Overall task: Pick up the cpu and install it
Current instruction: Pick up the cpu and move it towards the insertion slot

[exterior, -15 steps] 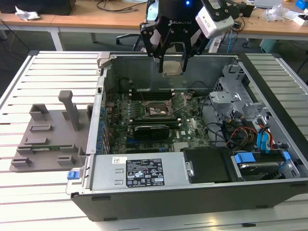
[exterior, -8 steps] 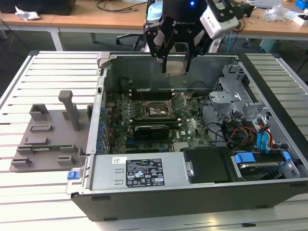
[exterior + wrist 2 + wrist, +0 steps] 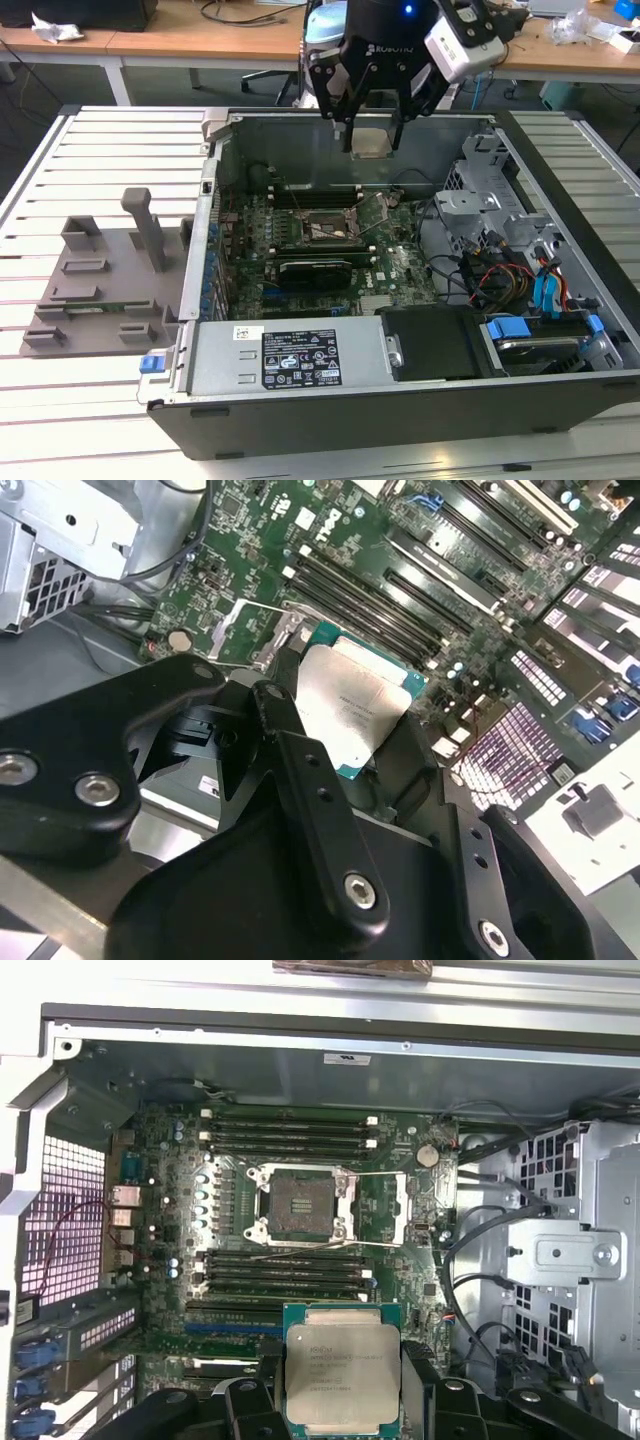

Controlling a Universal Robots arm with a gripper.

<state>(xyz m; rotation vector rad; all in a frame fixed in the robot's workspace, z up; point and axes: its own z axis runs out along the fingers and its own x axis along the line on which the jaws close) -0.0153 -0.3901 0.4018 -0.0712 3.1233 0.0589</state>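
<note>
Hand (image 3: 372,143) clamped on cpu (image 3: 342,1372), held above open computer case (image 3: 420,405), empty socket (image 3: 303,1203) left unobstructed, cables (image 3: 487,277) bundled nearby

Arm: we're seeing just the wrist end (image 3: 380,25) poking in from the top of the exterior view, and it's pointing pretty much straight down.
Gripper: the gripper (image 3: 372,138) is hanging tips-down under that wrist, with its black link bars angling inward toward the middle.
Fingers: the two fingers (image 3: 346,128) are pinching the cpu (image 3: 372,146) from opposite edges, so we're calling that a solid grip.
Hold: in both wrist views we're looking at the chip sitting flat between the fingertips, metal top facing the cameras.
Tilt: we're not spotting any lean in the wrist.
</note>
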